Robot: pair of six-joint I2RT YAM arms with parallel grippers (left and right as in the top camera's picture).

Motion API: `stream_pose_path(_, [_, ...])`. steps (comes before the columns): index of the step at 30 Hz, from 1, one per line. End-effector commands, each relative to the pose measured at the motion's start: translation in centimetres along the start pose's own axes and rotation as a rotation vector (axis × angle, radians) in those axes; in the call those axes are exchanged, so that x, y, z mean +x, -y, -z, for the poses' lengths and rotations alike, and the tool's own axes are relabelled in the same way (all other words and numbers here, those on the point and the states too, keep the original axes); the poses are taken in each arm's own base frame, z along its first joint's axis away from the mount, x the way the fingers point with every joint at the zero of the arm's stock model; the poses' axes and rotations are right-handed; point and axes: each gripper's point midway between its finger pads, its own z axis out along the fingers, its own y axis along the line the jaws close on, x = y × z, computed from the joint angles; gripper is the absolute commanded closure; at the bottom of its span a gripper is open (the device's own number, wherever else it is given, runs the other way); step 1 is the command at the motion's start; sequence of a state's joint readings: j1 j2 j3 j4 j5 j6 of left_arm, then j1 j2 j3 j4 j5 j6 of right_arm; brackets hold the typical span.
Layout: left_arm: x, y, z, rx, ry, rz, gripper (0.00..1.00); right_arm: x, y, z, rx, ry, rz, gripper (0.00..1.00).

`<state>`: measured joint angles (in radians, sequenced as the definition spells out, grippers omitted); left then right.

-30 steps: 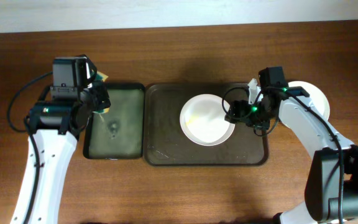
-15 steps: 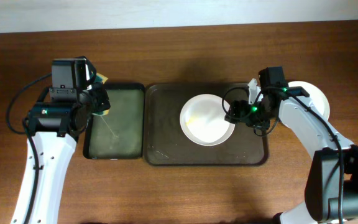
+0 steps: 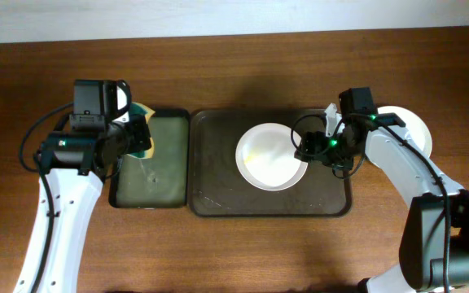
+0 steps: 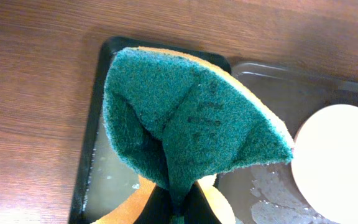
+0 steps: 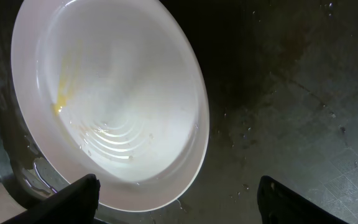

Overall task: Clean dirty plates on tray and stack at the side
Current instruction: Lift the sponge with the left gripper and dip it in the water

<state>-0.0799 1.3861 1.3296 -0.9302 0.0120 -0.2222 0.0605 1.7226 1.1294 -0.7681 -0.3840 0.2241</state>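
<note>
A white plate [image 3: 269, 156] with a yellow smear lies on the dark-brown tray [image 3: 218, 187], near its middle. My right gripper [image 3: 309, 148] is open at the plate's right rim. In the right wrist view the plate [image 5: 110, 93] fills the upper left, and its rim lies between my spread fingers [image 5: 179, 198] above the wet tray [image 5: 291, 93]. My left gripper [image 3: 141, 138] is shut on a green-and-yellow sponge [image 3: 143, 132] above the narrow tray. In the left wrist view the sponge [image 4: 191, 118] is folded in my fingers [image 4: 179, 208]. The plate [image 4: 334, 162] shows at right.
The narrow dark-green tray [image 3: 165, 179] holds water and stands left of the brown tray, touching it. A white plate [image 3: 414, 130] lies on the bare wood tabletop at the right, partly under my right arm. Cables hang from both arms.
My left gripper has moved a little right and toward the table's near edge with the sponge, which now shows more. The ripples in the narrow tray's water have settled. The right arm has not moved.
</note>
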Motion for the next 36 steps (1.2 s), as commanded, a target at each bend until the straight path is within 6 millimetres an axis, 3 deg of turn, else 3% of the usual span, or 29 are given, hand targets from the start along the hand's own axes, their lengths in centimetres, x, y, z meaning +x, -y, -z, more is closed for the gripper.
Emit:
stream_pose_path(1, [0.0,1.8,-0.5,0.075,-0.019,-0.037,1.00,-0.3,-0.5,0.2,-0.008,0.004,0.020,0.18])
stream_pose_path(7, [-1.0,2.2,-1.3,0.078,0.014,-0.092,1.00,-0.1,-0.9,0.2,-0.033,-0.004,0.079,0.18])
stream_pose_path(10, [-3.8,0.1,-1.2,-0.060,0.131,-0.111,1.00,-0.1,-0.9,0.2,-0.032,-0.005,0.089,0.18])
stream_pose_path(12, [-5.0,-0.5,-1.1,-0.082,0.183,-0.023,1.00,-0.1,-0.9,0.2,-0.032,-0.006,0.089,0.18])
stream_pose_path(15, [-4.6,1.9,-1.4,0.044,0.158,0.032,1.00,-0.1,-0.9,0.2,-0.033,-0.004,0.089,0.18])
stream_pose_path(18, [-4.7,0.6,-2.0,-0.021,0.160,0.075,1.00,-0.2,-0.9,0.2,-0.034,0.001,0.092,0.18])
stream_pose_path(21, [-3.9,1.9,-3.1,0.045,0.107,0.101,1.00,-0.3,-0.9,0.2,-0.033,0.002,0.092,0.18])
stream_pose_path(24, [-2.8,0.6,-3.9,-0.012,0.053,0.104,1.00,-0.3,-0.8,0.2,-0.026,0.002,0.092,0.18])
stream_pose_path(26, [-1.9,0.9,-4.5,0.021,0.002,0.110,1.00,-0.1,-0.7,0.1,-0.024,-0.001,0.090,0.18])
stream_pose_path(29, [-1.4,1.2,-4.6,0.011,-0.012,-0.008,1.00,-0.1,-0.6,-0.1,-0.025,0.000,0.090,0.18])
stream_pose_path(36, [-0.6,0.7,-4.6,-0.014,-0.043,-0.004,1.00,0.2,-0.5,-0.1,-0.023,-0.010,0.086,0.19])
